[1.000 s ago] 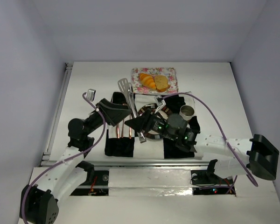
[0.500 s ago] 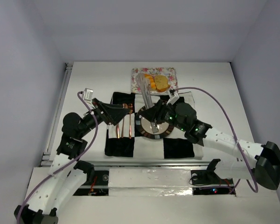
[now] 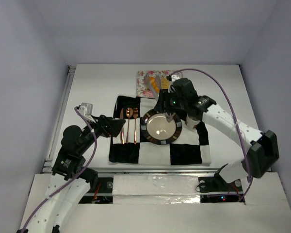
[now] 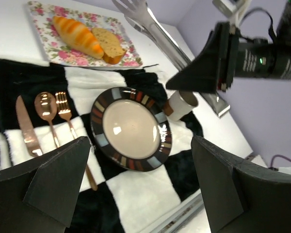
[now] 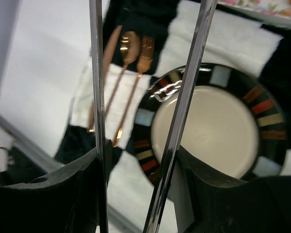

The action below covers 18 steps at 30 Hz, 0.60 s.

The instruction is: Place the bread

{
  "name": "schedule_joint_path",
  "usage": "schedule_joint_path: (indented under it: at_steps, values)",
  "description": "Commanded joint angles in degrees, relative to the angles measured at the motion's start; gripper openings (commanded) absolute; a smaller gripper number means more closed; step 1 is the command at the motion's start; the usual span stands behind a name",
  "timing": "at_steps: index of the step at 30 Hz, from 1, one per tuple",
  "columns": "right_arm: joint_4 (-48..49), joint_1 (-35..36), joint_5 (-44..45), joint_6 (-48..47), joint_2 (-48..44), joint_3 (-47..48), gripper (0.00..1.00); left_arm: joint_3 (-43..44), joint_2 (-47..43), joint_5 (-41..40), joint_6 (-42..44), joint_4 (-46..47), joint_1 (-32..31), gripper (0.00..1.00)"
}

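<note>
The golden croissant (image 4: pixel 76 34) and the brown-crusted bread slice (image 4: pixel 109 44) lie side by side on a floral tray (image 4: pixel 41 10) at the back. In the top view only part of the croissant (image 3: pixel 154 85) shows past the tongs. The dark-rimmed plate (image 3: pixel 160 127) sits bare on the checkered cloth, and it also shows in the left wrist view (image 4: pixel 131 127). My right gripper (image 3: pixel 166 98) is shut on metal tongs (image 4: pixel 150 25), whose tips reach over the tray. My left gripper (image 3: pixel 118 125) is open and empty, high over the cloth's left side.
A copper knife (image 4: pixel 26 130), spoon (image 4: pixel 45 108) and fork (image 4: pixel 65 110) lie left of the plate. A small cup (image 4: pixel 182 102) stands right of the plate. The black-and-white cloth (image 3: pixel 184 151) covers the table's near middle. A rail runs along the table's left edge.
My right arm has carried the tongs from over the plate back to the floral tray. My left arm has drawn back to the left and nearer, uncovering the cutlery.
</note>
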Motion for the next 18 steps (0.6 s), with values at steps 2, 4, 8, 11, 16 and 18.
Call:
schedule_joint_path:
  at_steps: [2,4,8,11,16,18]
  values:
    - [-13.3,-2.2,3.6,-11.2,10.0,10.0,0.54,-2.0,-2.6,-2.1,3.0,-0.4,-0.2,0.84]
    - [-15.9,-2.8,6.3,-12.7,13.9,15.8,0.55,-2.3,-3.3,-1.8,3.2,0.3,-0.2,0.84]
    - [-19.8,-3.4,12.0,-15.1,21.4,23.2,0.55,-2.5,-4.9,-2.6,3.4,0.6,-0.2,0.83]
    - [-21.6,-4.5,14.4,-15.7,26.1,28.8,0.55,-2.6,-5.0,-1.7,3.5,0.9,-0.2,0.83]
    - [-24.9,-4.5,16.5,-17.5,34.5,36.5,0.56,-2.7,-5.4,-0.7,3.7,1.4,-0.2,0.83]
    - [-26.3,-4.5,17.8,-18.1,36.7,39.1,0.56,-2.8,-5.7,-0.4,3.8,1.5,-0.2,0.83]
